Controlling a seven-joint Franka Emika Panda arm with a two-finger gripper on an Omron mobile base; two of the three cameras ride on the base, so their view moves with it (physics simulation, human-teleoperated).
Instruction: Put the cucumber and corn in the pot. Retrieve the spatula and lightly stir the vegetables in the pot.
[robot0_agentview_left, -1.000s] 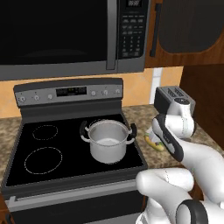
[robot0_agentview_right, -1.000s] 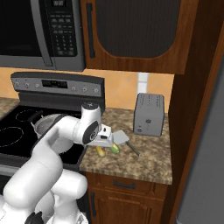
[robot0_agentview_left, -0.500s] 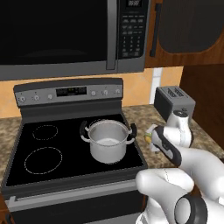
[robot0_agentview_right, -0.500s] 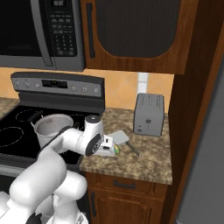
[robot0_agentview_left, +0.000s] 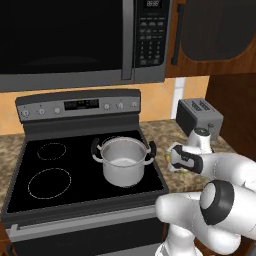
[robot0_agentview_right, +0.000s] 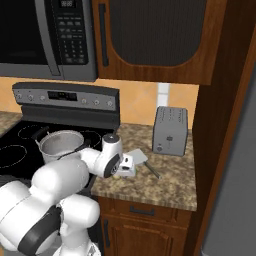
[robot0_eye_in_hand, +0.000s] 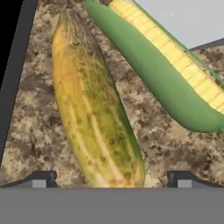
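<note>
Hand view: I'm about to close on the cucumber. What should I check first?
1. Fingers apart: ok. The gripper is open, with one fingertip on each side.
2. Cucumber lined up between the fingers: ok, its near end sits roughly midway.
3. Corn clear of the fingers: ok. It lies beside the cucumber, with bare counter between them at the near end.
4. Spatula out of the way: ok, it lies beyond the corn.
5. Pot ready: ok, upright on the stove and empty.
6. Fingers low enough to grip: cannot tell.
</note>
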